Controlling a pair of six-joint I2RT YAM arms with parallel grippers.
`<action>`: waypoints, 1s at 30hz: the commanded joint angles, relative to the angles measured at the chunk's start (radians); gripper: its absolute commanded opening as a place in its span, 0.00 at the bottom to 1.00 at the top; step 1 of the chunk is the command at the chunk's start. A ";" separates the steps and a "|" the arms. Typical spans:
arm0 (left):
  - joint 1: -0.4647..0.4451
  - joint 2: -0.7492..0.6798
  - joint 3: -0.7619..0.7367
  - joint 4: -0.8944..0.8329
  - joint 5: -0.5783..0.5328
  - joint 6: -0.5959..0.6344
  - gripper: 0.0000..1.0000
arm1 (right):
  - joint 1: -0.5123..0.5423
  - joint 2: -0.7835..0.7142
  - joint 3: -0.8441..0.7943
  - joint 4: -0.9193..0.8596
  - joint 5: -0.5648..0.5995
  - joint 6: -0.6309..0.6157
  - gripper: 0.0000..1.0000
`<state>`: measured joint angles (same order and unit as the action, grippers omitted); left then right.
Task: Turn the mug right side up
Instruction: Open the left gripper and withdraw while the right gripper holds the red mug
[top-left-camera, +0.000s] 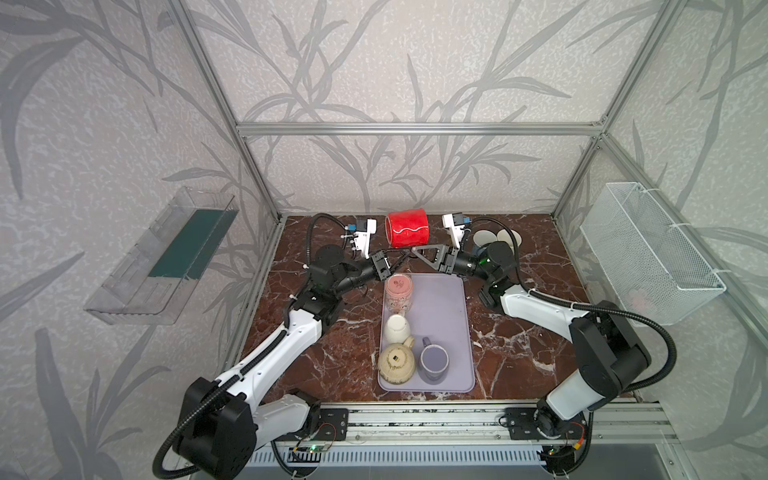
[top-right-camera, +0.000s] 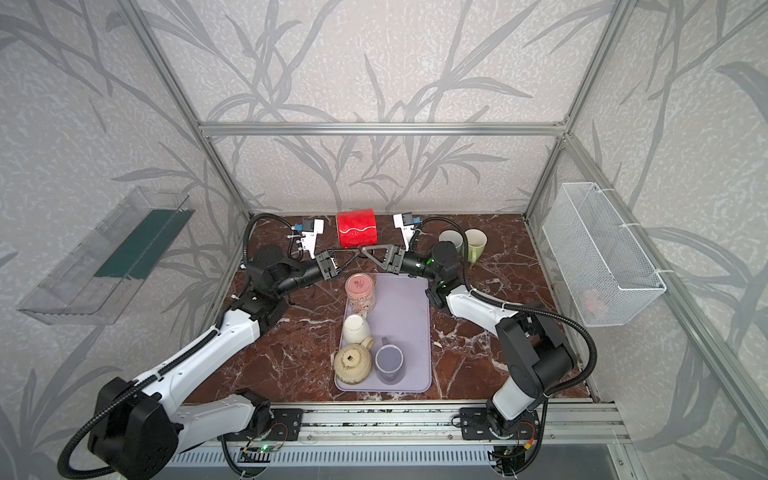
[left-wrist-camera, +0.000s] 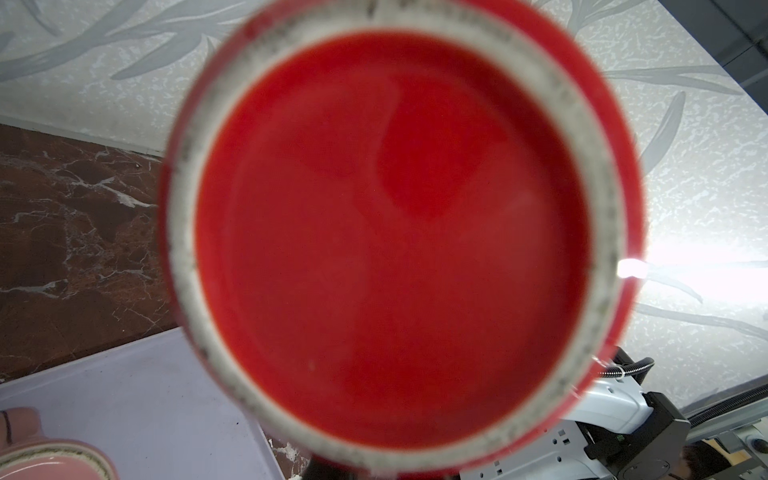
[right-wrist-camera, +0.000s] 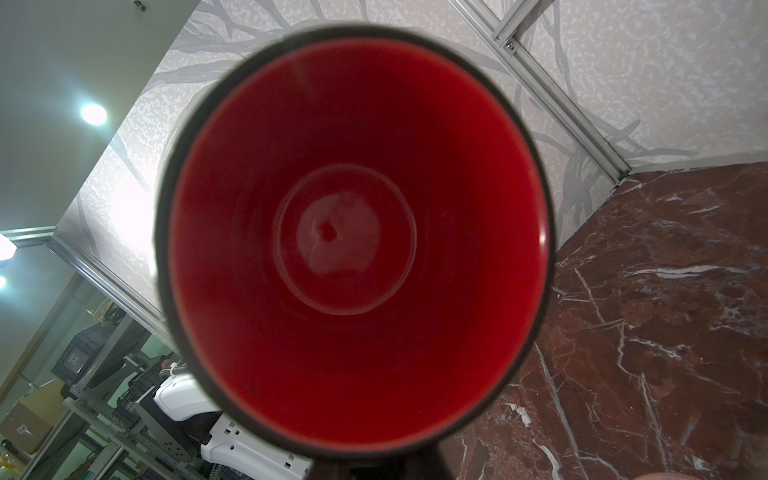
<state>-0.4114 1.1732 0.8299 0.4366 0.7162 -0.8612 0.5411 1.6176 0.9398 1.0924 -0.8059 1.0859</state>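
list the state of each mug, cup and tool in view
red mug: aloft, on its side, mouth toward the right arm
left tool: shut, under the mug's base end
right tool: shut, under the mug's mouth end
purple mug: upright, empty, on the tray
beige mug: upside down on the tray
white mug: upside down on the tray
pink cup: upside down on the tray

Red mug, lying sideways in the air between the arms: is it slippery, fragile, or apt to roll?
The red mug shows shiny highlights on its glaze, so it is probably slippery to grip. It looks ceramic, with an unglazed foot ring: likely stiff, heavy, and breakable on the marble table. Set down sideways, its round wall would probably roll.
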 joint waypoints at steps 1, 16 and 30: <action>-0.009 -0.009 0.028 -0.043 0.026 0.067 0.18 | -0.015 -0.052 0.018 0.052 0.025 -0.014 0.00; -0.009 -0.051 0.074 -0.264 -0.067 0.166 0.76 | -0.100 -0.237 -0.036 -0.466 0.136 -0.279 0.00; -0.149 -0.079 0.315 -0.968 -0.570 0.521 0.91 | -0.099 -0.203 0.266 -1.361 0.658 -0.714 0.00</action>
<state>-0.5629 1.1172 1.1305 -0.3573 0.2787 -0.4252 0.4427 1.3895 1.1408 -0.1604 -0.2630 0.4866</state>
